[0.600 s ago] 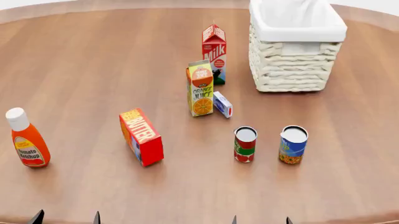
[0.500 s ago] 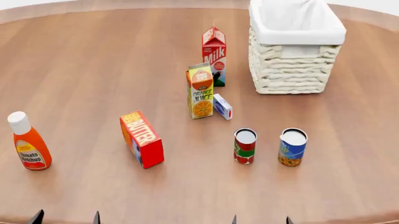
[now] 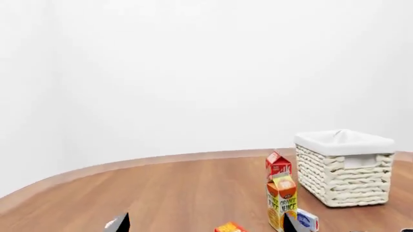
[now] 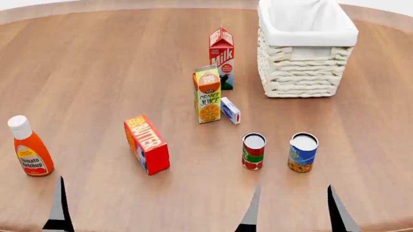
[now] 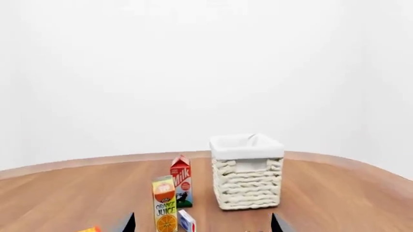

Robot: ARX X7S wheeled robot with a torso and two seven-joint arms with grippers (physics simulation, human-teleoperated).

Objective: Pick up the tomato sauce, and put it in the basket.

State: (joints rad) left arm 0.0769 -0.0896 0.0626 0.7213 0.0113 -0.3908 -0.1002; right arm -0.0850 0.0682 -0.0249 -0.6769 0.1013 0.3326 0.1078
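Note:
The tomato sauce (image 4: 254, 151) is a small red-labelled can with a green band, standing upright on the wooden table in the head view. The basket (image 4: 306, 72) is cream wicker with a white lining and stands at the far right; it also shows in the left wrist view (image 3: 345, 179) and the right wrist view (image 5: 247, 186). My right gripper (image 4: 293, 212) is open and empty, its dark fingertips near the front edge, just short of the can. My left gripper (image 3: 203, 224) is open and empty; one fingertip (image 4: 59, 208) shows at the front left.
A blue-and-yellow can (image 4: 302, 152) stands right of the tomato sauce. A milk carton (image 4: 221, 58), an orange juice carton (image 4: 208, 94) and a small blue-white box (image 4: 230, 110) stand left of the basket. A butter box (image 4: 147, 143) and a ketchup bottle (image 4: 29, 147) stand further left.
Both grippers' fingertips have come further up into the head view, and the right pair now stands wider apart. The objects on the table have not moved.

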